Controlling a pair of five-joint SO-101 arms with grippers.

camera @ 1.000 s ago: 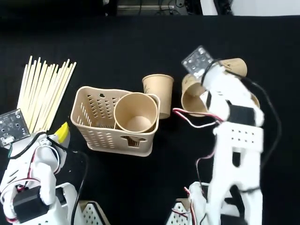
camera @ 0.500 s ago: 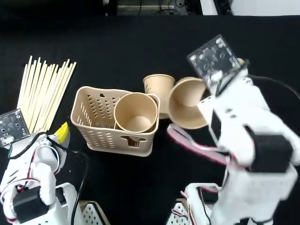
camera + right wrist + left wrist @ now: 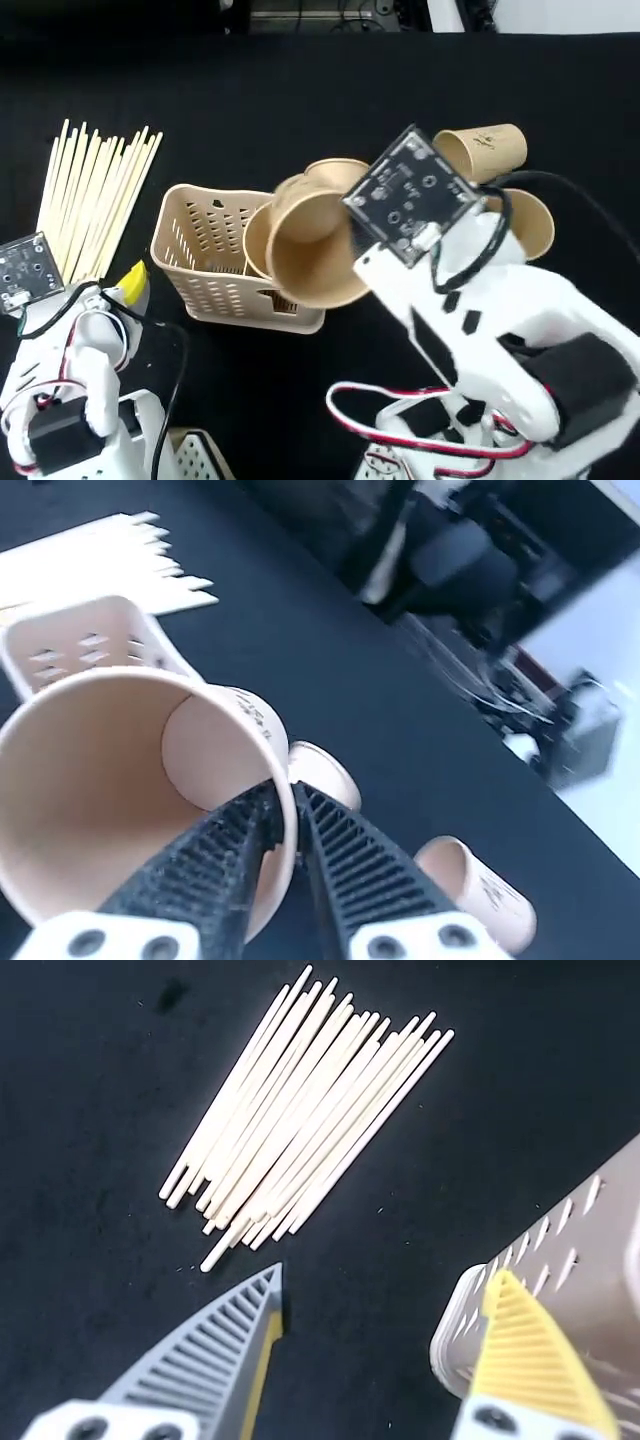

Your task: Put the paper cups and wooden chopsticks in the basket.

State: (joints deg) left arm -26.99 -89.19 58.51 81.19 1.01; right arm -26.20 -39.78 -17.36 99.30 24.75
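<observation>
The right gripper (image 3: 287,798) was clamped tight on the rim of a paper cup (image 3: 310,255), tilted and hanging right over the basket (image 3: 195,235), above the cup inside (image 3: 256,240). The left gripper (image 3: 388,1275) gaped wide and empty beside the basket's corner, the wooden chopsticks (image 3: 300,1110) near it. A spare cup (image 3: 485,150) lay on the basket's far side.

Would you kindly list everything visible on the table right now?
basket: one, beige, mid-table
held paper cup: one, tan, above the basket
nested paper cup: one, tan, inside the basket
lying paper cup: one, tan, behind the basket
tipped paper cup: one, tan, far right
fifth paper cup: one, tan, right side
wooden chopsticks: one loose pile, pale, left of the basket
table: one, black
left gripper: one, grey-yellow, open, near the chopsticks
right gripper: one, black, shut on held paper cup's rim
</observation>
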